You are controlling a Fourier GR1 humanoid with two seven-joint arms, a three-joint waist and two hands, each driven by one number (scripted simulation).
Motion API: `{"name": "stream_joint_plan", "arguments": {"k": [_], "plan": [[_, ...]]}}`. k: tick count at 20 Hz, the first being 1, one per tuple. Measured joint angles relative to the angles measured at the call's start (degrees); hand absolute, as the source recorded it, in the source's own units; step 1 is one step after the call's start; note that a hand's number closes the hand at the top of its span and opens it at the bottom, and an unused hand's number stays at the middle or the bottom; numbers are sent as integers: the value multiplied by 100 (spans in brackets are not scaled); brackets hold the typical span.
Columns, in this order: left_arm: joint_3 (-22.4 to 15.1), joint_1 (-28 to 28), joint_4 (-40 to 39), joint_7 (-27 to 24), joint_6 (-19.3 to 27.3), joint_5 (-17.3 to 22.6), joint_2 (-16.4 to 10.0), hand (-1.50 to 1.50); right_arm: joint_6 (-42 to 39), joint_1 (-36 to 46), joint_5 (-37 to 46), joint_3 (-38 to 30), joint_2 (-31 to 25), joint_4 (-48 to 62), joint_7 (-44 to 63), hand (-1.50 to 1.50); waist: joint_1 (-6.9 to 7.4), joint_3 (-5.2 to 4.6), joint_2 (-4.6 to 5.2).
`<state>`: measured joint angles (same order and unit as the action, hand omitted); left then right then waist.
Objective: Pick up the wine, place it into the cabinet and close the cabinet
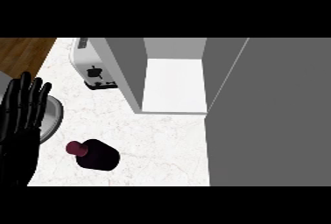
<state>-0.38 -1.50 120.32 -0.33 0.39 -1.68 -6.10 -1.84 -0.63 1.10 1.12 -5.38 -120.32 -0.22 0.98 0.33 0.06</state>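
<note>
At the far left edge my black left hand point(21, 131) rests open, its fingers point(26, 94) straight, close together and holding nothing. It partly covers a grey-white cylinder with a round rim at its base behind it. Just to the right of that hand and a little nearer me, the dark wine bottle with its maroon cap point(96, 155) sits on the white marble desk point(161, 144). It seems upright, its long axis rising toward me, with the cap showing on the hand's side. Further back stands a white toaster point(96, 65). Next comes the open grey cabinet with a white floor point(174, 87), then what I take for its broad grey door point(271, 109). My right hand is out of sight, so the left is nearer.
</note>
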Motion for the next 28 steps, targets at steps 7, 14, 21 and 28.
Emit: {"name": "stream_joint_plan", "arguments": {"k": [7, 14, 21, 28], "plan": [[-1075, -947, 495, -236, -945, 525, -1, -150, -405, -384, -499, 38, -83, -247, 55, -150, -87, -29, -24], [-2062, -2000, 1131, 381, -1403, 1500, -7, -150, -957, -820, -1326, 202, -396, -924, 864, -150, -90, -34, -34], [-2454, -2519, 1710, 877, -1271, 1556, -168, -150, -920, -847, -1710, 137, -504, -1602, 1662, -150, -83, -33, -26], [-2619, -2894, 1800, 884, -1142, 1493, -254, -150, -845, -656, -1711, 131, -514, -1641, 1955, -150, -70, -33, -29]]}}
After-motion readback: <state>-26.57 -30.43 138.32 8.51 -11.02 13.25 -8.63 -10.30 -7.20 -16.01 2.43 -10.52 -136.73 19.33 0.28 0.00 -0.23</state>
